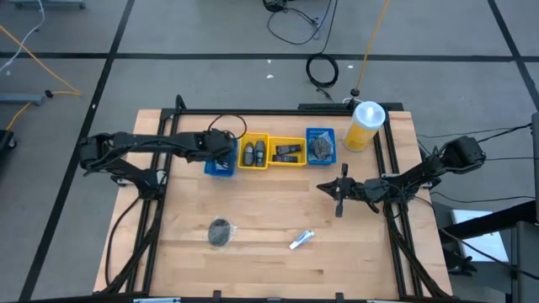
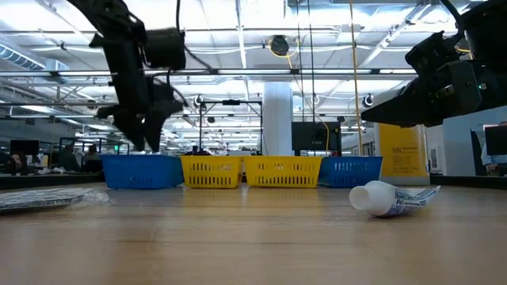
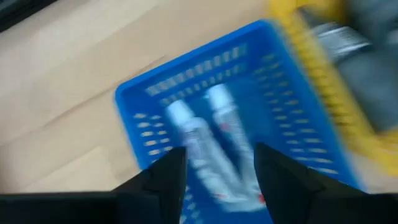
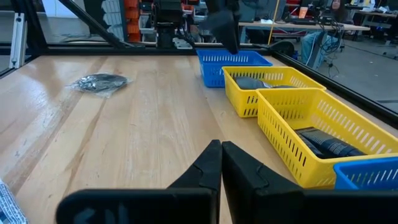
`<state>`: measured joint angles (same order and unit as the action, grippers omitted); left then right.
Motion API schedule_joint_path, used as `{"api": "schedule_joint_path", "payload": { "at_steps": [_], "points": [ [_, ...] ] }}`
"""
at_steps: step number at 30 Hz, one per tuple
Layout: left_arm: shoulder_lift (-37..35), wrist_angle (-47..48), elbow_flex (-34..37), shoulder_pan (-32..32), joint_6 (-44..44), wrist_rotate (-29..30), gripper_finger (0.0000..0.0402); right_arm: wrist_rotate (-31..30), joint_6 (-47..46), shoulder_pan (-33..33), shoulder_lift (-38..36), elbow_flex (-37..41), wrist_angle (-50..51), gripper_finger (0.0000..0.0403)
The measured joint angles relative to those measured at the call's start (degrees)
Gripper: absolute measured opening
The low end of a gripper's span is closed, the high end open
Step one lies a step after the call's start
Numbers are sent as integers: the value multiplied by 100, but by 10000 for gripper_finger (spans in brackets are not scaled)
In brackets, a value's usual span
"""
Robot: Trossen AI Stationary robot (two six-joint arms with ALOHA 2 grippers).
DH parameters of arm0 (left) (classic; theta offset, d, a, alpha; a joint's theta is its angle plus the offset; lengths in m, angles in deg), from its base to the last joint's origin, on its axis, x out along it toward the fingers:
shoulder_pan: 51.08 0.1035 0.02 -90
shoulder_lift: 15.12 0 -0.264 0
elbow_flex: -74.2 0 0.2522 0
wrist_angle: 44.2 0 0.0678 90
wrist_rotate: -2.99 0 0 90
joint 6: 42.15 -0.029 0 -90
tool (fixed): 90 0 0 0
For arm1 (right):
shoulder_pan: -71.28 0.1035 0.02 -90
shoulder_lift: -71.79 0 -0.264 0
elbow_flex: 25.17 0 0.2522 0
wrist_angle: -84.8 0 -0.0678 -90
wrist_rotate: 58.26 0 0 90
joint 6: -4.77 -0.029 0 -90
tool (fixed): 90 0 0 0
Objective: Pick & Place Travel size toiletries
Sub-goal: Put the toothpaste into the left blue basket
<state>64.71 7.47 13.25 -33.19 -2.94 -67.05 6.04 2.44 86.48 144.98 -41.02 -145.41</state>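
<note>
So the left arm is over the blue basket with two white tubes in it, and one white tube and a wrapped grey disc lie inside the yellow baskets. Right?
Almost. The high view shows the white tube and the clear-wrapped grey disc lying loose on the wooden table, not in the yellow baskets. The left gripper is indeed over the blue plastic basket holding two white tubes.

You get bright, even overhead light with soft shadows. The left wrist view is motion-blurred across the blue basket (image 3: pixel 249 106); ceiling lights (image 2: pixel 238 32) glare in the low view.
</note>
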Motion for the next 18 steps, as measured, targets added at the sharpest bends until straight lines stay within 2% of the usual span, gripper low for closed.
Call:
{"api": "schedule_joint_path", "payload": {
  "at_steps": [3,7,13,18],
  "points": [
    [-275,-63,-51,-320,-53,-153,193,0,0,2,0,0,0,3],
    [-673,-254,-69,-1092,-26,-112,195,0,-21,1,0,0,41,3],
    [-789,-650,-69,-2653,53,383,196,17,-126,2,2,0,87,3],
    [-512,-1293,-67,-3780,-35,848,196,163,-149,-3,2,0,82,4]
  ]
}}
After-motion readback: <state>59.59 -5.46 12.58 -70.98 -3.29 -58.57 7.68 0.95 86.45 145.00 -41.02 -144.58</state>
